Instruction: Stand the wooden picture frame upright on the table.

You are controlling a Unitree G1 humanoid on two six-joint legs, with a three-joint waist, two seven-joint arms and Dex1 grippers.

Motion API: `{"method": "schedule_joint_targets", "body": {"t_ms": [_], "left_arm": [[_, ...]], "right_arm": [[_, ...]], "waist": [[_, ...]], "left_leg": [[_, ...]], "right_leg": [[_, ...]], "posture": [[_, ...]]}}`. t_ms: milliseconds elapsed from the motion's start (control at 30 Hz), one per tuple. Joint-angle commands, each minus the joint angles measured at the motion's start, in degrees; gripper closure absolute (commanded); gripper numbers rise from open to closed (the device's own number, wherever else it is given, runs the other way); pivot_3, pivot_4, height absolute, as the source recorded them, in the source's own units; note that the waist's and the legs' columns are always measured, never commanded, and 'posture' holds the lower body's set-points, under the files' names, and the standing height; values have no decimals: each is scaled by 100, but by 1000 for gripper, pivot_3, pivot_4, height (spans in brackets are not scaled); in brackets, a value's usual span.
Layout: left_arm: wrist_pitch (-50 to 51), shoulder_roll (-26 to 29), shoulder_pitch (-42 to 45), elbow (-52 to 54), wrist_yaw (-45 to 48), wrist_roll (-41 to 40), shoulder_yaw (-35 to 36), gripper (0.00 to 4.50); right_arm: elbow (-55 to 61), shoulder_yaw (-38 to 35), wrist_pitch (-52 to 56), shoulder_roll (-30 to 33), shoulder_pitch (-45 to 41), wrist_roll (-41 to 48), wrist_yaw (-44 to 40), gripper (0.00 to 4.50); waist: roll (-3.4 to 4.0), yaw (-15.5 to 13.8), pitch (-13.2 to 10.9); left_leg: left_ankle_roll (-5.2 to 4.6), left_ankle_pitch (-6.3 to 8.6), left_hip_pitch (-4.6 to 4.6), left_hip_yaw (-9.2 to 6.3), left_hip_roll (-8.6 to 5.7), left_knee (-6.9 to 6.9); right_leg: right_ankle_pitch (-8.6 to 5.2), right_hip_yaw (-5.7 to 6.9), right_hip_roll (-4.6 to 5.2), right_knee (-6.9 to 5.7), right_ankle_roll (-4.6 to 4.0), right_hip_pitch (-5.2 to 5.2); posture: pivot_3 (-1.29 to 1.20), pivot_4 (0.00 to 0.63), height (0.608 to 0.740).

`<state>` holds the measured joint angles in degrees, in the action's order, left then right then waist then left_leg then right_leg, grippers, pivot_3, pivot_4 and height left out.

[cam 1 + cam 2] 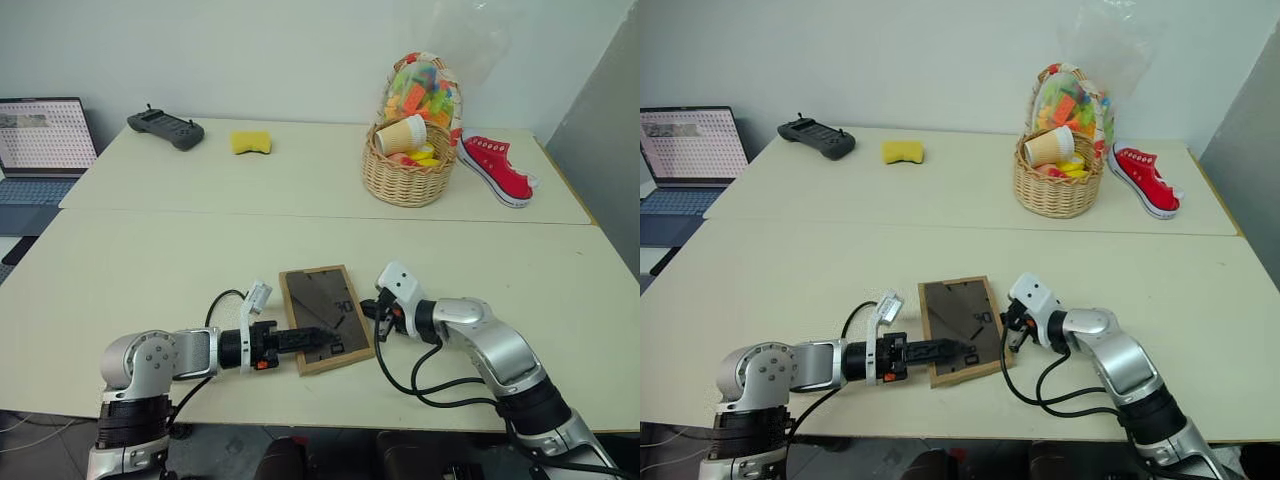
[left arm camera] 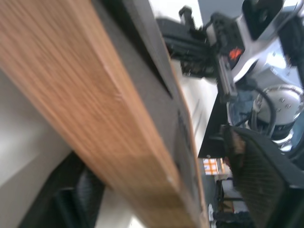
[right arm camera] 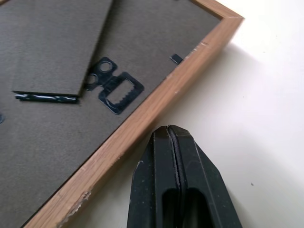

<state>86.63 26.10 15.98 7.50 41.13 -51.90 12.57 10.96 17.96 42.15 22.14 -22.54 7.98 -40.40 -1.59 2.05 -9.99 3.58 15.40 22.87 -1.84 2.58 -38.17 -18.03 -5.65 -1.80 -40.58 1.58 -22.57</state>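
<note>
You had the wooden picture frame [image 1: 326,318] lying flat on the table [image 1: 150,260], back side up, close to the near edge between the two arms. The left gripper [image 1: 318,338] reached in from the frame's near left side, its fingers spread with the wooden edge running between them; from the left wrist view one finger [image 2: 259,175] sat over the dark backing and the other under the rim, which looks like a bid to pinch that edge and tip the frame up. I could not tell whether the fingers actually pressed on the wood. The right gripper [image 1: 380,318] was closed on nothing, its tip just beside the frame's right edge, probably as a stop so the frame would not slide away. The hanger clip [image 3: 114,88] on the back lay near that edge.
</note>
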Motion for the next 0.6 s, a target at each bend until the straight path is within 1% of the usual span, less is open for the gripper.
{"method": "schedule_joint_targets", "body": {"t_ms": [33, 133, 267, 367, 400, 433, 467, 500, 533, 600], "left_arm": [[-93, 192, -39, 34, 159, -77, -149, 1630], [-314, 214, 78, -87, 192, -14, -215, 2282], [-555, 141, 482, -307, 132, 29, -152, 2870], [-906, 235, 881, -552, 52, 300, -213, 3172], [-1031, 288, 966, -586, 96, 364, -259, 3172], [-1238, 441, 1174, -582, 297, 444, -370, 3172], [-1414, 564, 1407, -619, 476, 497, -450, 3194], [-1567, 655, 1605, -649, 615, 541, -515, 3194], [-1683, 721, 1770, -678, 720, 569, -569, 3194], [-1860, 800, 2068, -698, 861, 604, -635, 3194]], "right_arm": [[180, -260, 62, 23, -41, 116, 86, 4500], [171, -489, 216, -61, -195, 249, 172, 4500], [155, -837, 240, 129, -654, 369, 98, 4500], [-7, -1188, 314, 226, -1141, 630, -23, 4500], [-45, -1266, 365, 234, -1258, 734, -83, 4500], [-129, -1446, 514, 126, -1500, 1060, -219, 4500], [-260, -1644, 627, -39, -1733, 1383, -297, 4153], [-370, -1794, 743, -175, -1916, 1650, -365, 4057], [-453, -1876, 818, -259, -2041, 1841, -443, 3838], [-622, -1787, 752, -315, -2183, 1898, -571, 3388]], "waist": [[0, 1, 0], [0, -1, -1], [0, -2, -3], [-1, -2, -3], [0, -3, -4], [-2, -4, -7], [-2, 6, -9], [-5, 16, -21], [-3, 21, -23], [1, 28, -24]], "left_leg": [[0, 0, 0, -2, 0, 0], [0, 0, 1, -11, 0, 1], [0, 0, 3, -22, -4, 0], [0, 0, 4, -22, -8, -1], [0, 0, 2, -23, -8, 0], [0, 0, 1, -24, -9, 0], [0, 0, 2, -26, -12, 3], [0, 0, 3, -33, -6, 10], [1, 0, 7, -34, -8, 10], [1, -1, 7, -37, -6, 10]], "right_leg": [[0, 0, 0, 0, 0, 0], [0, 0, -1, 1, 0, -1], [0, 5, -1, 1, 0, -1], [0, 7, -2, 1, 0, 0], [0, 7, -2, 4, 0, 3], [0, 9, -2, 5, 0, 7], [1, 14, -5, 14, -2, 8], [1, 15, -4, 26, -2, 12], [3, 21, -5, 25, -6, 9], [5, 21, -6, 20, -9, 3]], "posture": [[0, 150, 740], [0, 150, 740], [0, 150, 740], [0, 150, 740], [0, 150, 740], [0, 150, 740], [0, 150, 740], [0, 150, 740], [0, 150, 740], [0, 150, 740]]}}
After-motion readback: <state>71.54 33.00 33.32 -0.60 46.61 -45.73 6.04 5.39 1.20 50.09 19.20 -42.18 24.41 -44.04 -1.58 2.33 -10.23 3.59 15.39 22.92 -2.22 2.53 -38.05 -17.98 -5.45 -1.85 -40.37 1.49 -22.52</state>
